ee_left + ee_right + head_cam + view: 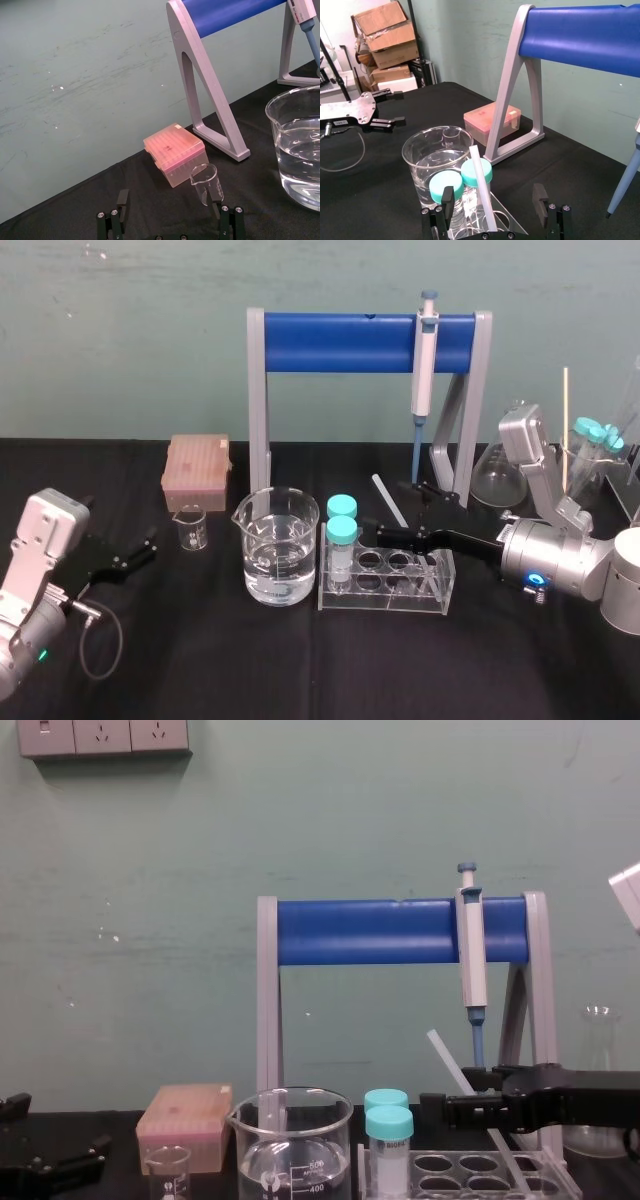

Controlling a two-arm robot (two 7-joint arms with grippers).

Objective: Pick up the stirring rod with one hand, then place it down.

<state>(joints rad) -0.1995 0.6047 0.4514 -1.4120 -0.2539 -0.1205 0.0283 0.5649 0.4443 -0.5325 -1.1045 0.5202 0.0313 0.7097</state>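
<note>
The stirring rod (392, 504) is a thin whitish glass rod that leans up and back out of the clear tube rack (385, 585). My right gripper (402, 516) comes in from the right at the rod's upper part. It is open, one black finger on each side of the rod, and neither finger touches it. The right wrist view has the rod (481, 185) rising between the fingers (447, 198), nearer one of them. From the chest, the rod (446, 1060) slants up past the right gripper (458, 1106). My left gripper (138, 550) rests open at the far left.
A beaker of water (275, 560) stands left of the rack, which holds two teal-capped tubes (342, 525). A small beaker (190, 530) and a pink tip box (198, 470) sit further left. The blue stand (340, 342) behind carries a pipette (425, 360). Flasks (495, 475) stand at the right.
</note>
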